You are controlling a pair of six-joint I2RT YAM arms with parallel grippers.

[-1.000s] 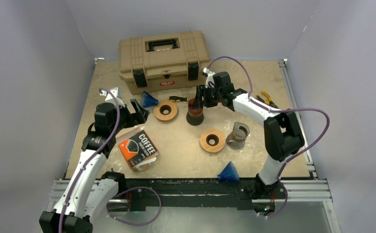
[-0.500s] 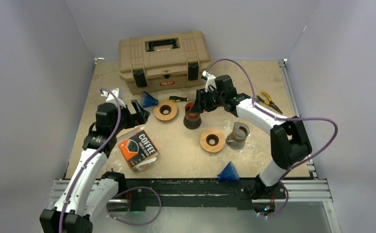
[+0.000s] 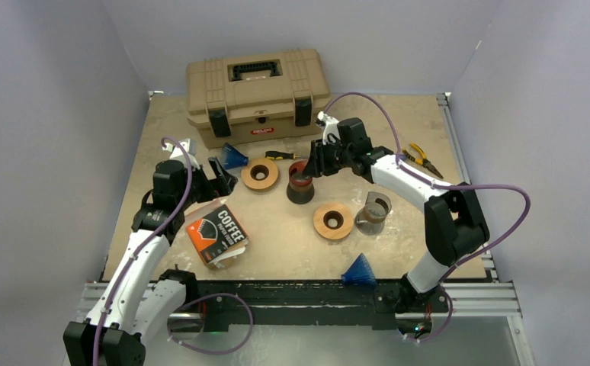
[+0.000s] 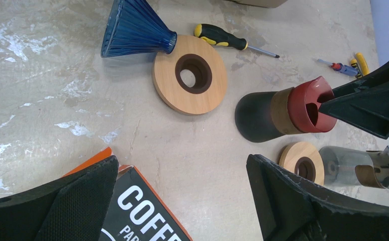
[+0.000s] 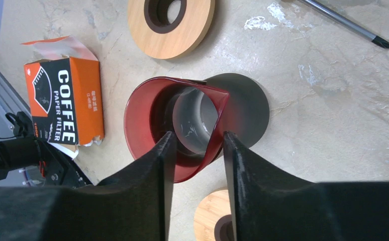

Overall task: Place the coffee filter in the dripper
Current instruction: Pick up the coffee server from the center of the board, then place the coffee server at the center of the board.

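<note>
Sandy bench [image 3: 284,248] holds a red dripper [image 5: 142,115] on a black jug [image 5: 248,108]. Right pincer [image 5: 196,135] is around its rim; can't tell if it squeezes. Left pincer [image 4: 180,160] is wide open near the orange filter box [image 5: 64,100].

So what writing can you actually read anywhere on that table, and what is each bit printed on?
"COFFEE": big white letters on the orange and black filter box.
"PAPER FILTER": smaller white letters beside it, on the same box.
Tiny bracketed print next to that: too small to read.
Red label on the front of the tan toolbox: too small to read.
No other writing is legible.
</note>
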